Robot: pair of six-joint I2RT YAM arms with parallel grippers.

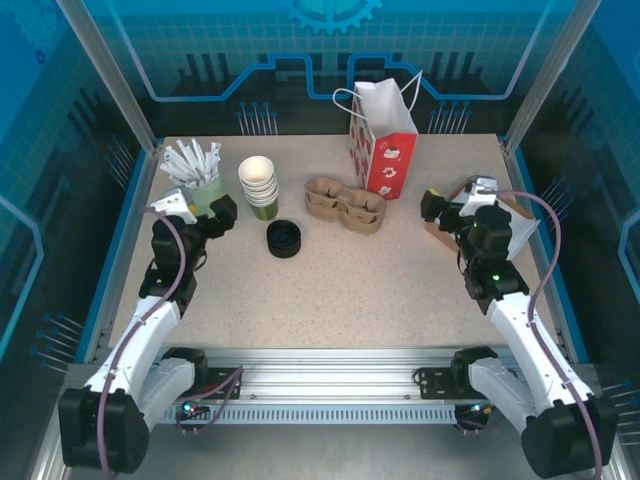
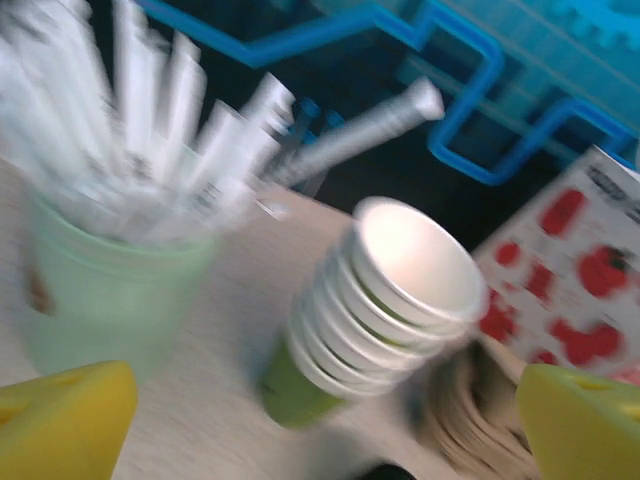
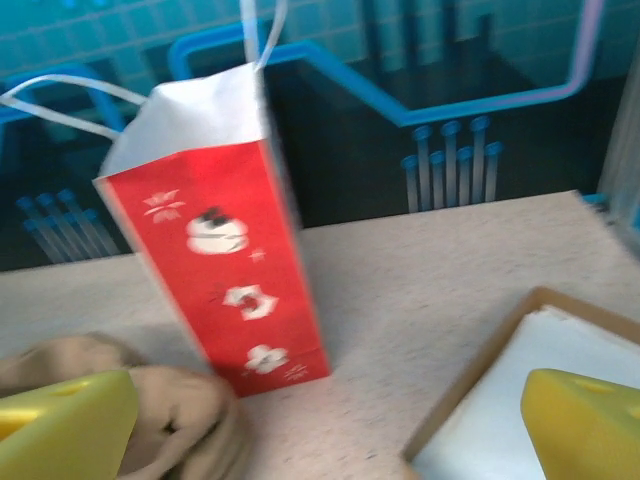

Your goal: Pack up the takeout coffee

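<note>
The stack of olive-green paper cups with cream rims stands upright on the speckled surface, long axis vertical, open mouths up, no lid on the top cup. A pile of round black plastic lids lies flat just in front of it, apart from it. The left gripper hangs near the stack and beside a pale green cup of white wrapped sticks. Its yellow jaws are spread wide, holding and touching nothing. The right gripper is likewise wide apart and empty, above a brown tray with a white sheet, facing the red paper gift bag. A brown pulp cup carrier lies between the bag and the lids.
</note>
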